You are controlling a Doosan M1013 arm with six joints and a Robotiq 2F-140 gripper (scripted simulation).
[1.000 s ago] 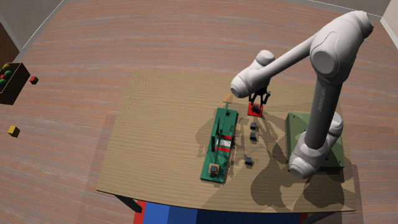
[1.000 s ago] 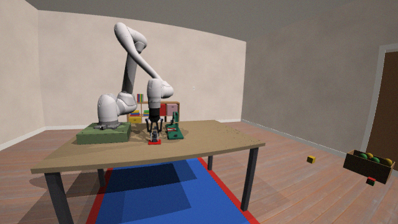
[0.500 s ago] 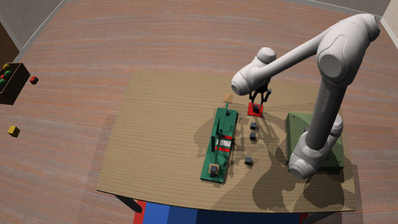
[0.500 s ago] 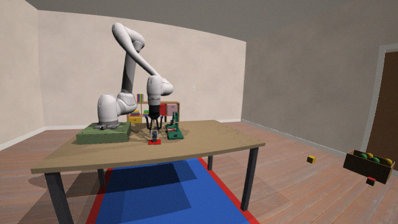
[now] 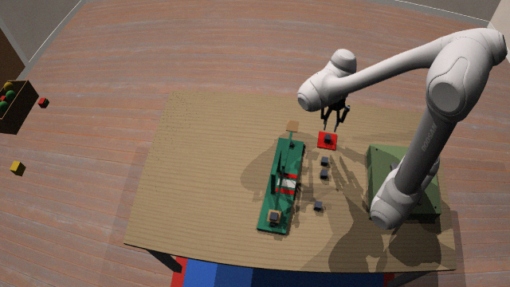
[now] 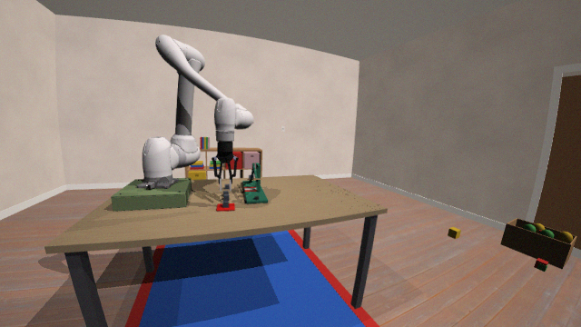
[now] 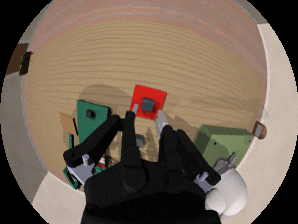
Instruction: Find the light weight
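The pincer stands apart, gripping nothing, above the dark weight lying on the red dish. Release looks done; the next move calls for withdrawing well clear, nudging neither.

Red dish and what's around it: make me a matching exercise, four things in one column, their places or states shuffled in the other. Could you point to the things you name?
Things
1. Gripper [image 5: 330, 129] [image 6: 225, 183] [image 7: 147, 113]
2. Weight on the red dish [image 5: 327, 139] [image 7: 147, 104]
3. Rocker balance [image 5: 296, 153] [image 6: 257, 198] [image 7: 92, 125]
4. Yellow cube [image 5: 17, 168] [image 6: 454, 232]

Places or states
A. On the floor
B. Green base, with one pan loaded
C. Open, holding nothing
D. Resting on a red surface, between no fingers

Pairs: 1-C, 2-D, 3-B, 4-A
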